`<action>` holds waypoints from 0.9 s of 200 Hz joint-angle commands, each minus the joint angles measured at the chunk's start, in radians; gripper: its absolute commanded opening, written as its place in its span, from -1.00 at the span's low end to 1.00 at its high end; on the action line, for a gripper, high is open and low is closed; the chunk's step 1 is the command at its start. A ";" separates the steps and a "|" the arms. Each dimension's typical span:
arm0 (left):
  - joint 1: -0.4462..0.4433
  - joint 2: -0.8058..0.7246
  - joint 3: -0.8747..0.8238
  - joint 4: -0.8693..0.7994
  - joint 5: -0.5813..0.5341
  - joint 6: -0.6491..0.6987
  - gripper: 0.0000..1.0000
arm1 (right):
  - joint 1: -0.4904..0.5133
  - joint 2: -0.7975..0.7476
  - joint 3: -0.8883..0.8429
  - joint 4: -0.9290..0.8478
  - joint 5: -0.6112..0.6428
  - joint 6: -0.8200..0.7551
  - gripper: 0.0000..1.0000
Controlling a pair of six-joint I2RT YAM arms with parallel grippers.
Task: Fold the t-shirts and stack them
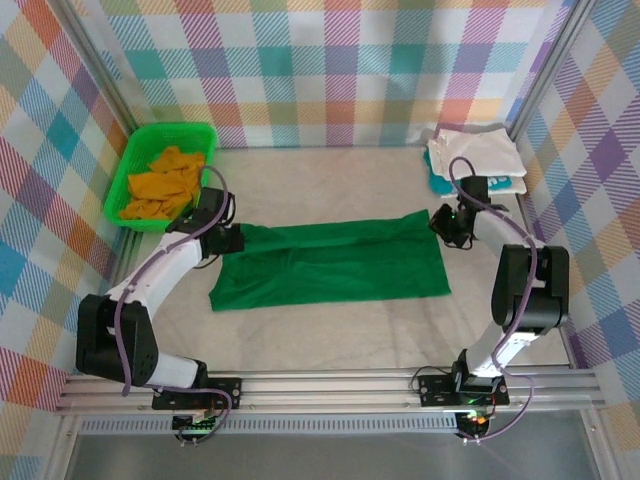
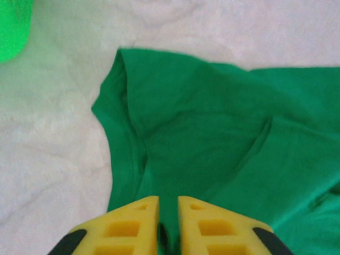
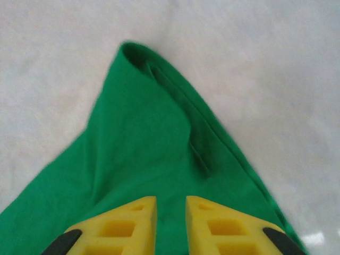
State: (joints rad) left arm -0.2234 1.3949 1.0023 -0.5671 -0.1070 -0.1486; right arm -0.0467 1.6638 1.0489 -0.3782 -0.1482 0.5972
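Observation:
A plain dark green t-shirt [image 1: 330, 265] lies on the table as a long band, folded lengthwise. My left gripper [image 1: 238, 240] hovers at its left end and my right gripper [image 1: 445, 225] at its right end. In the left wrist view the yellow fingers [image 2: 143, 223] stand a little apart around the gripper's middle [image 2: 168, 202], just over the green cloth [image 2: 212, 122]. In the right wrist view the gripper [image 3: 171, 201] also shows a narrow gap, with a pointed corner of the shirt [image 3: 143, 122] curled open beneath it. Neither pair of jaws pinches cloth.
A bright green basket [image 1: 140, 150] at the back left holds an orange t-shirt [image 1: 165, 185]; its rim [image 2: 10, 26] shows in the left wrist view. A folded white t-shirt [image 1: 478, 152] lies on a teal one [image 1: 440, 185] at the back right. Checked walls close in three sides.

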 commanded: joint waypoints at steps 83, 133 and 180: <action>-0.021 0.116 0.128 0.029 0.149 0.035 0.13 | 0.110 -0.005 0.115 -0.056 0.003 -0.082 -0.46; -0.085 0.360 0.272 0.030 0.186 0.087 0.21 | 0.149 0.227 0.299 -0.111 -0.027 -0.111 -0.43; -0.106 0.423 0.215 0.080 0.203 0.056 0.13 | 0.148 0.252 0.217 -0.076 -0.031 -0.111 -0.47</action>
State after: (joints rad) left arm -0.3168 1.8233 1.2491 -0.5121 0.0746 -0.0887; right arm 0.1043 1.9244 1.3136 -0.4503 -0.1688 0.5076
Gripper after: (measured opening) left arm 0.588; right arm 0.273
